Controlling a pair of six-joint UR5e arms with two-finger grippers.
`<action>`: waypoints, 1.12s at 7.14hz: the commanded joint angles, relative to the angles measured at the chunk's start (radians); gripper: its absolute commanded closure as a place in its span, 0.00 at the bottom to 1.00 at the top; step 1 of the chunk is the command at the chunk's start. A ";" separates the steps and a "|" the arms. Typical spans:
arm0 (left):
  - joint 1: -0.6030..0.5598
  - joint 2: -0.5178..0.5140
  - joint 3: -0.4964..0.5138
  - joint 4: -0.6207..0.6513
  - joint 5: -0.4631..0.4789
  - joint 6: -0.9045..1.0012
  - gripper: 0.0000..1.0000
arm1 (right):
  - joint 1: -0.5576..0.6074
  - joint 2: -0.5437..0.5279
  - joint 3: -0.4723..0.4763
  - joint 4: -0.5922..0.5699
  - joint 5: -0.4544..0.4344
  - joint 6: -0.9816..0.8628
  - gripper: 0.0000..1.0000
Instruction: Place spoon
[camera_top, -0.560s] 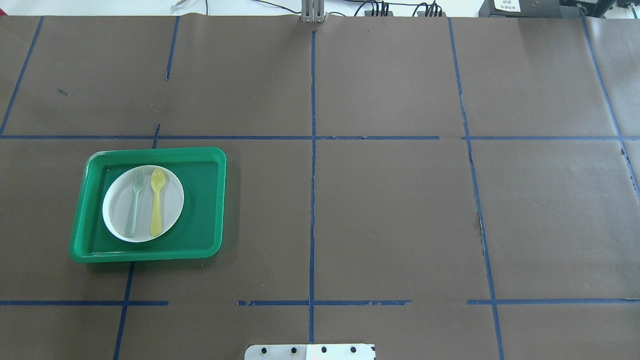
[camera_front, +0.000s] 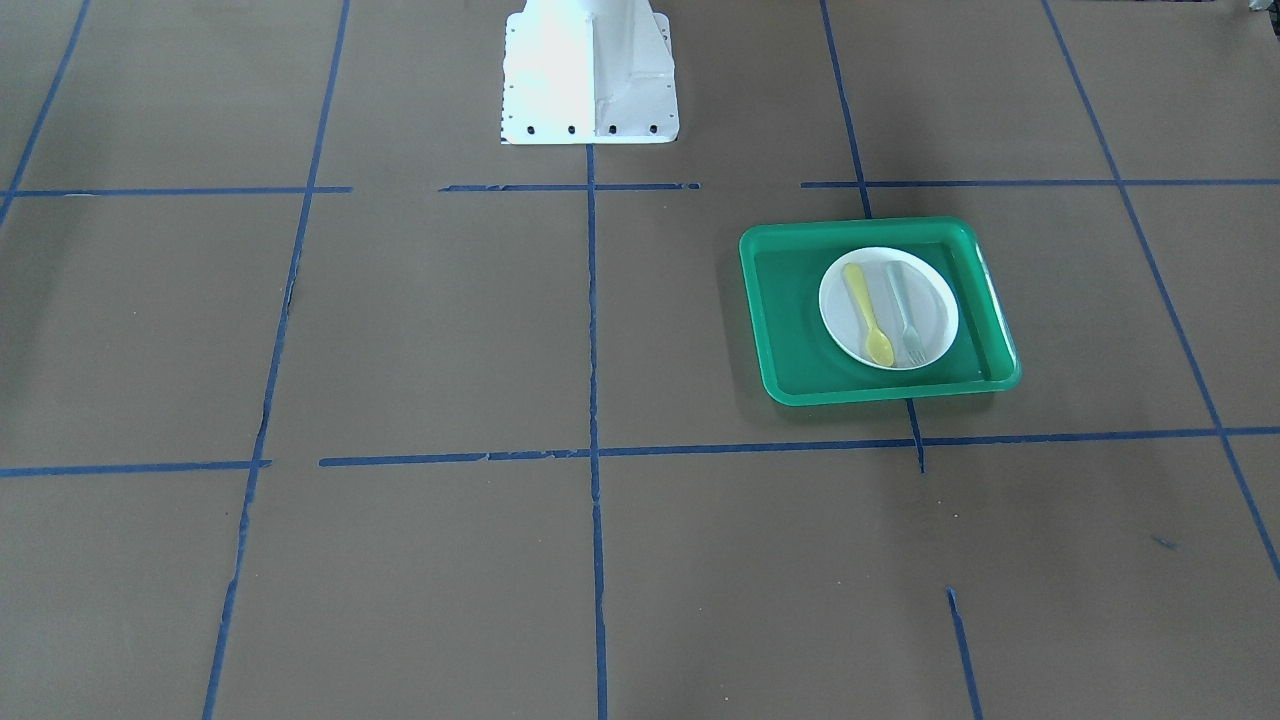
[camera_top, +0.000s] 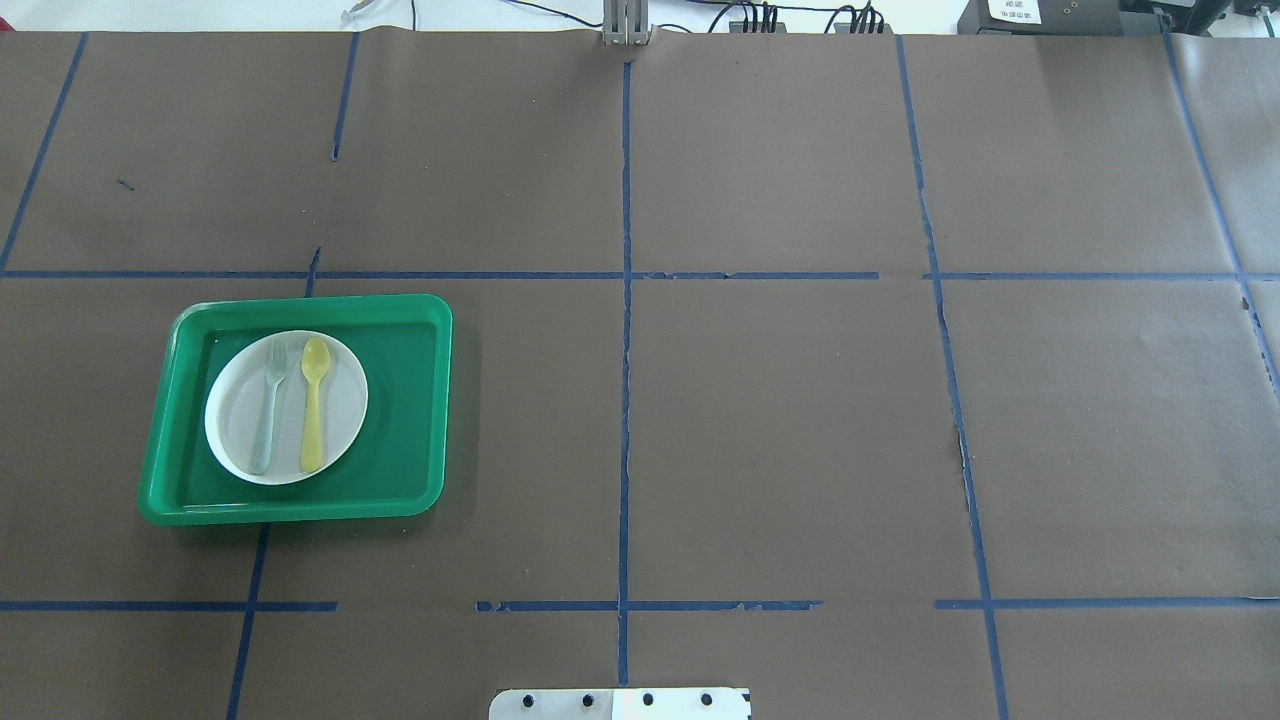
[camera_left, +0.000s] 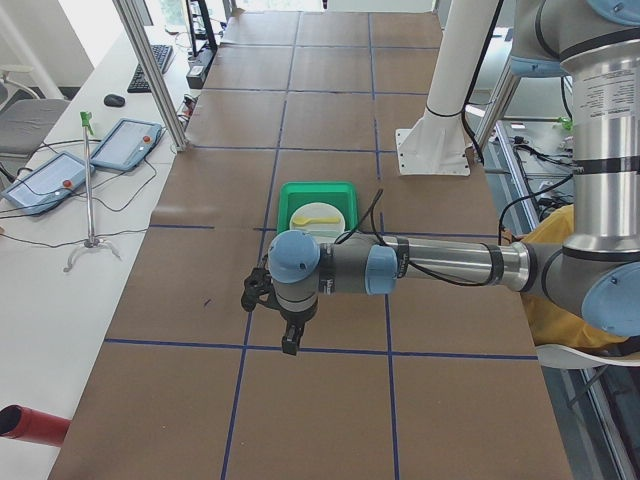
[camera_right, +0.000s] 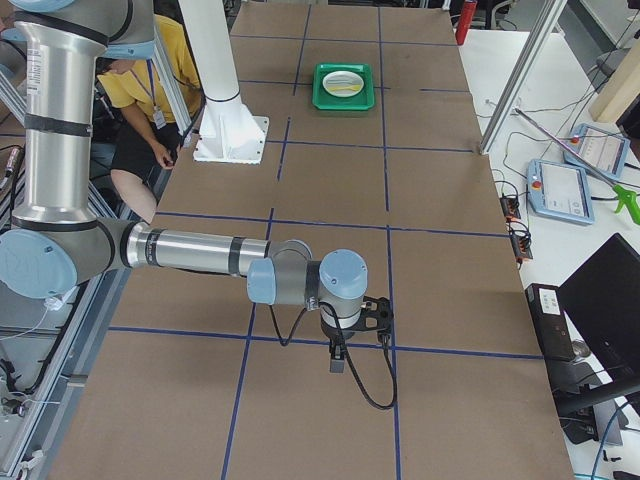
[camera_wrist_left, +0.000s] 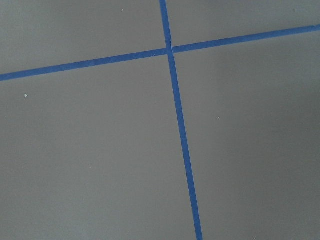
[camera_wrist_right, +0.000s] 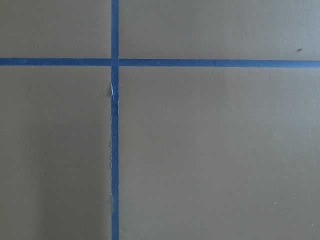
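Observation:
The yellow spoon (camera_top: 313, 405) lies on a white plate (camera_top: 342, 400), its bowl pointing away from the robot, next to a pale grey-green fork (camera_top: 268, 405). The plate sits in a green tray (camera_top: 410, 400) on the left half of the table. The spoon (camera_front: 868, 314), fork (camera_front: 905, 315), plate (camera_front: 938, 300) and tray (camera_front: 785, 300) also show in the front-facing view. My left gripper (camera_left: 290, 340) shows only in the exterior left view, above the table and well short of the tray (camera_left: 317, 190). My right gripper (camera_right: 337, 360) shows only in the exterior right view, far from the tray (camera_right: 344, 85). Both are open.
Brown paper with a blue tape grid covers the table. The robot's white base (camera_front: 590, 70) stands at the near middle edge. Tablets (camera_left: 120, 145) and cables lie along the far table edge. A person in yellow (camera_right: 150, 90) sits behind the base.

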 joint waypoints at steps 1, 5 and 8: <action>0.034 -0.016 -0.015 -0.168 -0.002 -0.048 0.00 | 0.000 0.000 0.000 0.000 0.000 0.000 0.00; 0.458 -0.036 -0.184 -0.355 0.204 -0.801 0.00 | 0.000 0.000 0.000 0.000 0.000 0.000 0.00; 0.799 -0.216 -0.108 -0.408 0.361 -1.214 0.00 | 0.000 0.000 0.000 0.000 0.000 0.000 0.00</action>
